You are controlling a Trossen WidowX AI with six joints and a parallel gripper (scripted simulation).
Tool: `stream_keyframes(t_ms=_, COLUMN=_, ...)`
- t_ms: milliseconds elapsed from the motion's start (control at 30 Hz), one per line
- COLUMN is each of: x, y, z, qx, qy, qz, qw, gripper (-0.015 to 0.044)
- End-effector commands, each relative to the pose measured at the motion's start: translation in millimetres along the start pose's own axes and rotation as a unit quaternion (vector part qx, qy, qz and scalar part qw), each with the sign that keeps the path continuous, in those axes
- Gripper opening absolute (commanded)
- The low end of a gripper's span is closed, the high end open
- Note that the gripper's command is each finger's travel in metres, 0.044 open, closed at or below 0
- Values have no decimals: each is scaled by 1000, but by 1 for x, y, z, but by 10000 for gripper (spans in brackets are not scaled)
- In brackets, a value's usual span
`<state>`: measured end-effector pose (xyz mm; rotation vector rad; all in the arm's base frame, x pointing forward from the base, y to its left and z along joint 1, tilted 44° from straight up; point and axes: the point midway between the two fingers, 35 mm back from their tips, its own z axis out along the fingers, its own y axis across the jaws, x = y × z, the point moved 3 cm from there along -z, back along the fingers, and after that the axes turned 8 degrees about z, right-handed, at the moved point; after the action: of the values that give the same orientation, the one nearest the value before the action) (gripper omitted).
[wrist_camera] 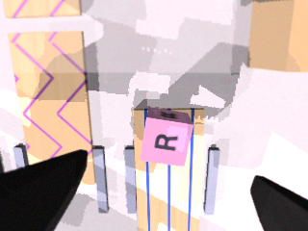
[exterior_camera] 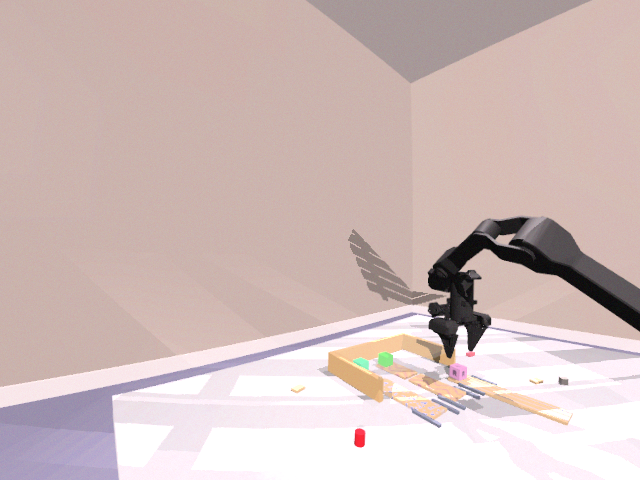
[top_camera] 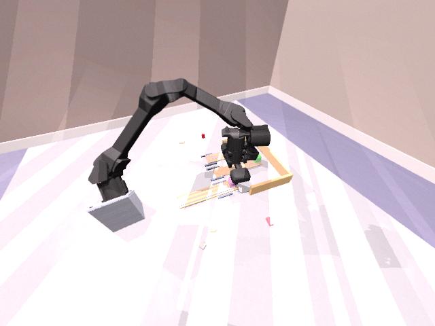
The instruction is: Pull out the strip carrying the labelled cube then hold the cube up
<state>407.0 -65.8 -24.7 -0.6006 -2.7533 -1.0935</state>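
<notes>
The pink cube (top_camera: 230,181) (exterior_camera: 458,371) (wrist_camera: 166,144) shows a dark R on its top in the wrist view. It sits near the inner end of the wooden strip with blue lines (exterior_camera: 532,403) (wrist_camera: 159,202), which looks unbroken and sticks out of the open side of the frame. My gripper (exterior_camera: 460,353) (wrist_camera: 170,170) is open and empty above the cube, one finger to each side of it. A strip with magenta zigzags (exterior_camera: 439,387) (wrist_camera: 38,96) lies beside it, with a gap across it. The farther patterned strip (exterior_camera: 421,405) is partly hidden by my arm in the top view.
A wooden frame (top_camera: 270,184) (exterior_camera: 356,374) stands around the inner side. A green cube (top_camera: 257,158) (exterior_camera: 385,359) and a teal cube (exterior_camera: 361,363) are inside it. Grey rails (exterior_camera: 426,417) (wrist_camera: 211,183) flank the strips. A red cylinder (top_camera: 202,135) (exterior_camera: 359,438) and a red piece (top_camera: 268,221) (exterior_camera: 470,354) lie outside.
</notes>
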Motion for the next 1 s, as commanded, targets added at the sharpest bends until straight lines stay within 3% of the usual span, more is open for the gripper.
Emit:
stream_keyframes(t_ms=0, x=-3, y=2, z=3, qx=-3, qy=3, qz=4, qw=1000, gripper=361)
stream_keyframes(t_ms=167, x=-4, y=2, z=12, qx=-3, qy=3, qz=4, qw=1000, gripper=250)
stream_keyframes(t_ms=967, x=-2, y=3, z=51, qx=-3, qy=4, qz=4, qw=1000, gripper=250)
